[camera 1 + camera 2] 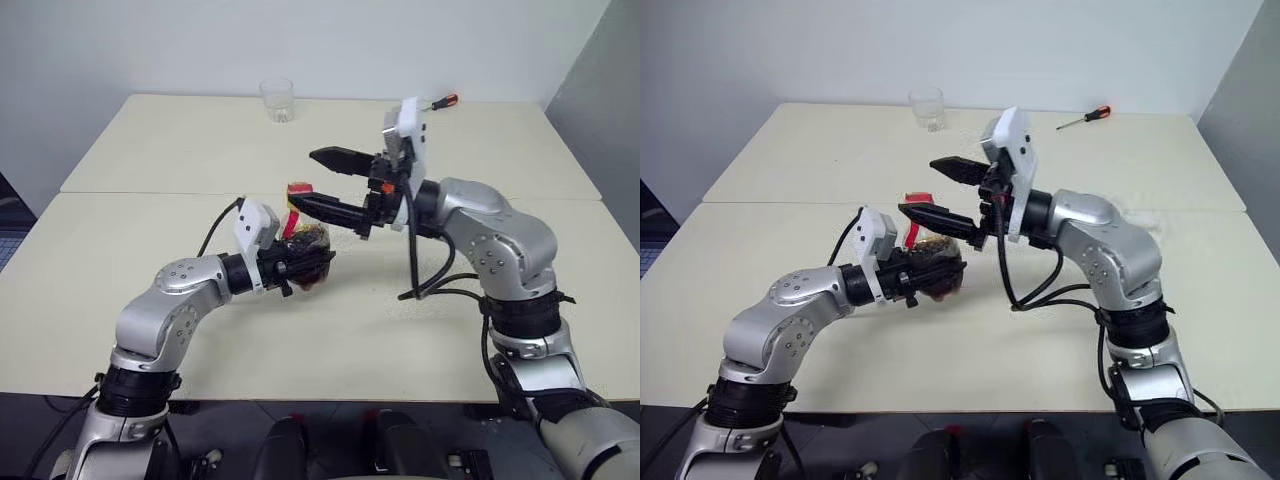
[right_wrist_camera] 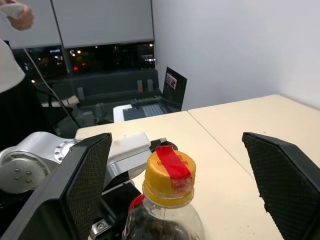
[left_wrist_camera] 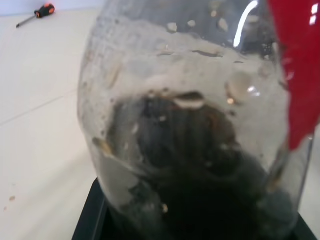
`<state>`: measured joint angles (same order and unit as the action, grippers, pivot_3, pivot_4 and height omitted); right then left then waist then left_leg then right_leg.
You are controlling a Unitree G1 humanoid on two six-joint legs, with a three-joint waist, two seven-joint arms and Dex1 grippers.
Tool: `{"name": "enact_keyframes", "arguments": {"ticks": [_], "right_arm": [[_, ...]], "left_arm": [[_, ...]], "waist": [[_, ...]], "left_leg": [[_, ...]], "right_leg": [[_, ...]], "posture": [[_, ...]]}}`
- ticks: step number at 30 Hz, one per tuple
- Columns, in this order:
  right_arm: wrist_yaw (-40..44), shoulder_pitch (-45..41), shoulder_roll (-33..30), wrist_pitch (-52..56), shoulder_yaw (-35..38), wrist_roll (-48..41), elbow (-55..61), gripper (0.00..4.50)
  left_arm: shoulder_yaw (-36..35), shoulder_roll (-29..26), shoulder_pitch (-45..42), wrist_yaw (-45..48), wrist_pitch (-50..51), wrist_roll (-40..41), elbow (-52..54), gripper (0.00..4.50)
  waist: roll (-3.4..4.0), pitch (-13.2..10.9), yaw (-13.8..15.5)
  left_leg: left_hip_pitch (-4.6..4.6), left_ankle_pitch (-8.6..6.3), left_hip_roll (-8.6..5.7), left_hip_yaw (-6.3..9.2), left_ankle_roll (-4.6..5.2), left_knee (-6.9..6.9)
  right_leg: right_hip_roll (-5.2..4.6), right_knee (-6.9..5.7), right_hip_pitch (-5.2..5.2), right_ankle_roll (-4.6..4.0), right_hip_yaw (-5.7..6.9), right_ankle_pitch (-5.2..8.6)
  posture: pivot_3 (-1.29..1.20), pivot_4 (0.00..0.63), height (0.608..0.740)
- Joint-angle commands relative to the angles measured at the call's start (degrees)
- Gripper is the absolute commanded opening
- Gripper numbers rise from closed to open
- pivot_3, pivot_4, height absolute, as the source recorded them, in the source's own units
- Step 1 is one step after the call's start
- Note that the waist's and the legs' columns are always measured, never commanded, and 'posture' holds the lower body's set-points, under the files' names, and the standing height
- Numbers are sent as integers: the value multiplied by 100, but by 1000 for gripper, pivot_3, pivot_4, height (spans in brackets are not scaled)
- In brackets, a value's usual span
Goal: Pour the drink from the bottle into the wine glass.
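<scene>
My left gripper (image 1: 303,263) is shut on the round body of the bottle (image 1: 312,246) and holds it above the table (image 1: 150,160) near the middle. The drink (image 3: 200,190) is a dark liquid low in the bottle, with foam on the wall above it. The yellow cap (image 2: 169,172) is on the neck, with a red strip over it. My right gripper (image 1: 302,178) stands open, one black finger (image 2: 85,185) on each side of the cap and clear of it. The wine glass is at the far edge of the table.
The short clear stemless wine glass stands at the far edge of the table. A screwdriver (image 1: 1085,118) with an orange handle lies at the back right. A person (image 2: 12,60) and a laptop (image 2: 150,107) are beyond the table on the left.
</scene>
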<state>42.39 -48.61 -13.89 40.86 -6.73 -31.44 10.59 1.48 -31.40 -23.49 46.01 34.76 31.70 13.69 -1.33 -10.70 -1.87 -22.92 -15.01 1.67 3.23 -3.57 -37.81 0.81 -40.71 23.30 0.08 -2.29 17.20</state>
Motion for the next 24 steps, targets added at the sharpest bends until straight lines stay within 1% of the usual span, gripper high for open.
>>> {"name": "enact_keyframes", "arguments": {"ticks": [1,7,14,18,24], "right_arm": [[-151,-110,95,-275,-110,243,-23,4460],[-290,-283,259,-402,-113,446,-399,4460],[-294,-346,155,-358,49,446,-623,4460],[-231,-230,-93,-209,148,378,-503,4460],[-134,69,-622,120,386,109,-195,4460]], "left_arm": [[-13,28,-182,127,-240,-62,46,1869],[27,79,-237,191,-328,-155,7,1869],[5,63,-137,196,-355,-160,88,1869],[-20,45,-129,195,-338,-146,131,1869],[-63,38,-134,208,-339,-159,136,1869]], "waist": [[0,0,-1],[0,0,-2],[0,0,-1],[0,0,-1],[0,0,1]], "left_leg": [[0,0,0,-1,0,0],[0,0,1,0,0,0],[0,0,2,1,0,0],[-1,0,2,2,0,0],[-1,0,1,1,0,0]], "right_leg": [[0,-1,0,0,-1,0],[0,-1,0,0,0,0],[-1,-1,0,0,0,0],[-1,-1,0,0,1,0],[-1,0,0,0,0,0]], "posture": [[0,150,740],[0,150,740],[0,150,740],[0,150,740],[0,150,740]]}}
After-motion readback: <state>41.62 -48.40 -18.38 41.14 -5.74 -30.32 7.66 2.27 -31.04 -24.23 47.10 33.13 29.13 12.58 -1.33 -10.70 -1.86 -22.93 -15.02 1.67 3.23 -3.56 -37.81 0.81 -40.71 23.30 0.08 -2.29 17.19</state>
